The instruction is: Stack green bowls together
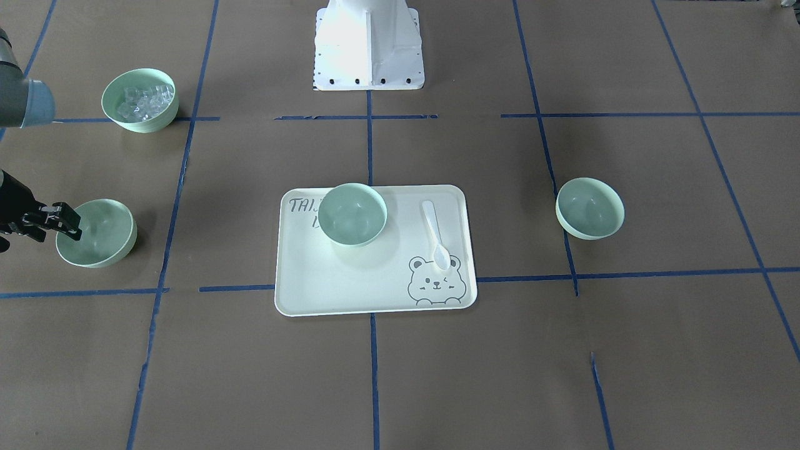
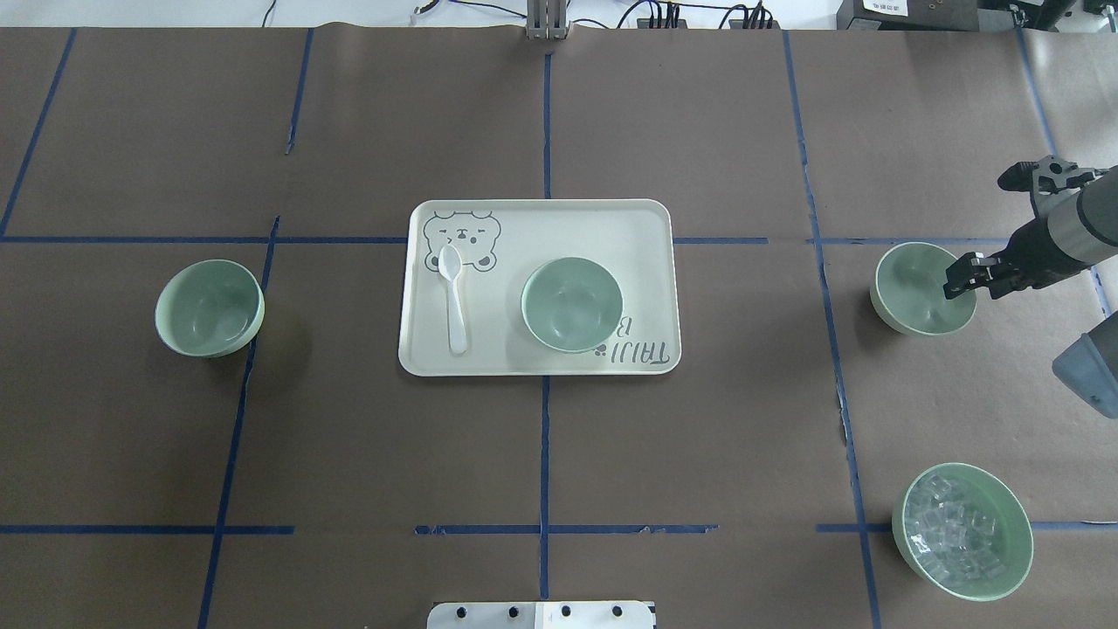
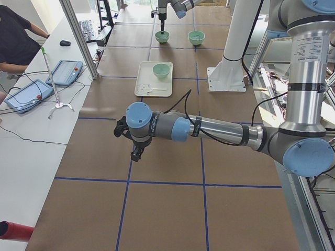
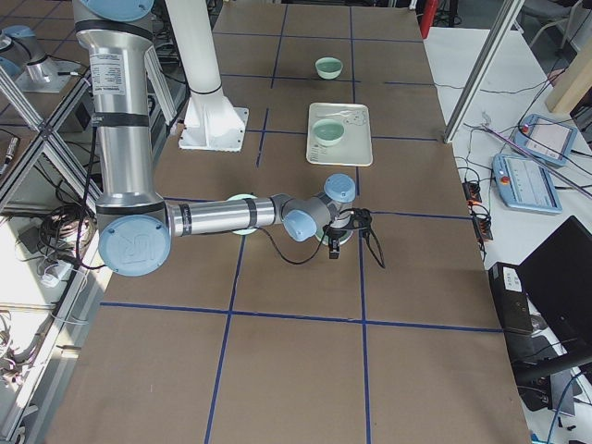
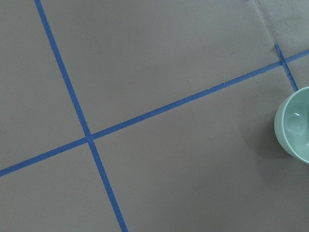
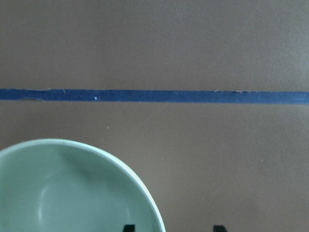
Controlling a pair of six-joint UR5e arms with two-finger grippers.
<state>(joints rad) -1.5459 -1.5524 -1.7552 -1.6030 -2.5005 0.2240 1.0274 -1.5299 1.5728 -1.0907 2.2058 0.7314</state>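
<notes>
Three green bowls stand well apart on the brown table [image 2: 699, 437]. In the overhead view the left bowl [image 2: 210, 307] is at the left side, the middle bowl [image 2: 572, 304] sits upright on the pale tray [image 2: 541, 210] in the centre, and the right bowl [image 2: 924, 288] is at the right side. On the tray, a white spoon [image 2: 452, 301] lies beside the middle bowl, not touching it. A fourth bowl with clear cubes [image 2: 962, 531] stands at the lower right of that view. My right gripper [image 2: 954, 286] is over the right-hand rim of the right bowl. In the right wrist view its two fingertips are parted at the bottom edge, one over the bowl's inside and one over the table, with the rim between them. It holds nothing, and I cannot tell if a finger touches the rim. My left gripper [image 3: 136, 153] hangs above bare table in the side view; I cannot tell how far open it is. Its wrist camera shows the left bowl at the right edge.
</notes>
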